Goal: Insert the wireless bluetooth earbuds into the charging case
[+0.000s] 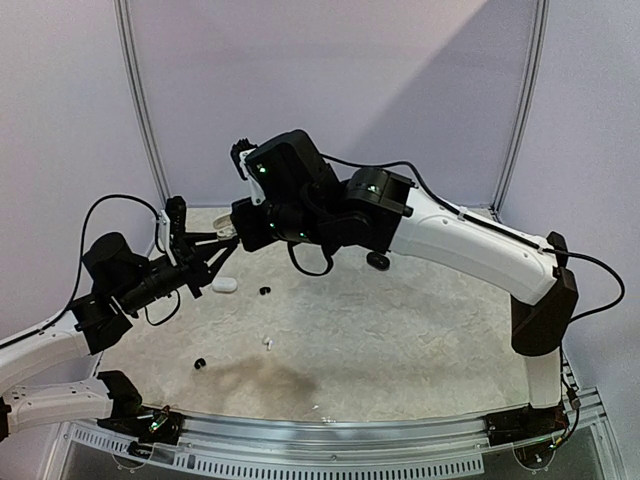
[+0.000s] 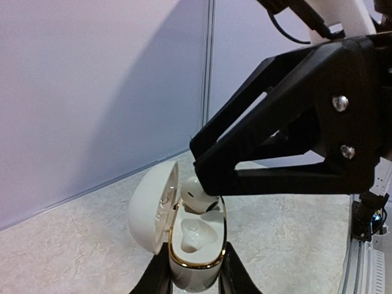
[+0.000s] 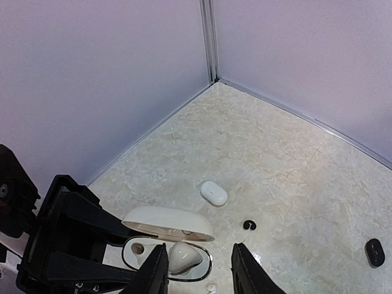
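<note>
**Earbud seated in the held case, right jaws apart above it**

At the left, the left arm reaches toward the back of the surface. Its jaws are clamped tight on the lower body of the white charging case. The case stands upright with its gold-rimmed tray showing and its lid swung open.

One white earbud sits in the upper well of that tray, and the well beside it is bare. In the left wrist view, a black fingertip of the right jaws rests against this earbud. In the right wrist view the two fingers stand clearly apart above the case, gripping nothing.

Loose things lie on the surface below and to the right of the held case:
- A black earbud lies near the front.
- A closed white case lies further back.
- A second black earbud lies just beside that closed case.
- A white earbud lies near the middle.

The right arm stretches across from the right. Farther right, in its wrist view, lies a dark oblong item that is too small to identify.
</note>
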